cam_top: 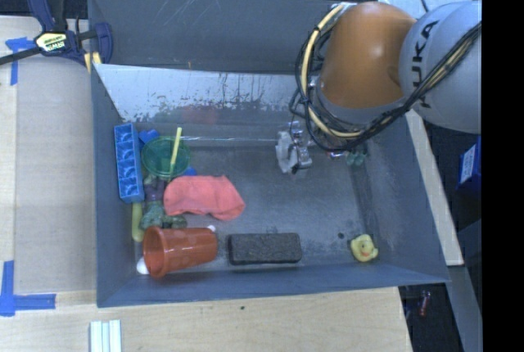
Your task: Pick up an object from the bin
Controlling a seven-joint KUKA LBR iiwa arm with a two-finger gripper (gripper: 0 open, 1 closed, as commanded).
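My gripper (pixel 293 154) hangs below the arm's orange dome over the bin floor, right of centre and near the back wall. No thing shows in it. A crumpled pink cloth (pixel 203 197) lies to its lower left. A dark grey rectangular sponge block (pixel 264 248) rests flat near the front wall, below the gripper. A small teal-green piece (pixel 355 158) lies just right of the gripper, partly under the arm's cables.
At the left side lies a heap: a blue ridged tray (pixel 128 162), a green round cup with a yellow straw (pixel 165 155), an olive-green figure (pixel 154 216) and an orange-red cup on its side (pixel 180 250). A small yellow toy (pixel 363 247) sits front right.
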